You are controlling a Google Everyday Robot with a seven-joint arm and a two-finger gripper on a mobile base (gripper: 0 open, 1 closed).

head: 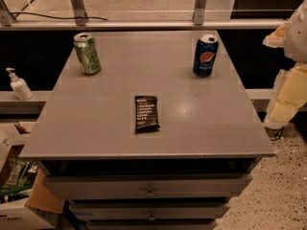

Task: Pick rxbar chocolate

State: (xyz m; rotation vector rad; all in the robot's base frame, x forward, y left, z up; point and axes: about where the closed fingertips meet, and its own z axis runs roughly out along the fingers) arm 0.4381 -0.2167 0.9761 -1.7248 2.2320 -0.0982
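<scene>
The rxbar chocolate [146, 113] is a flat black wrapper with lines of white text. It lies flat near the middle of the grey table top [201, 123], a little toward the front edge, with its long side pointing away from me. My gripper [277, 36] is at the far right edge of the view, beside and above the table's right side. It is well away from the bar and nothing shows in it. The pale arm [290, 95] is above it.
A green can [87, 53] stands at the back left of the table. A blue Pepsi can [205, 55] stands at the back right. A white pump bottle [18, 85] sits on a ledge to the left. Cardboard boxes [19, 195] are on the floor at lower left. Drawers [148, 188] sit under the table top.
</scene>
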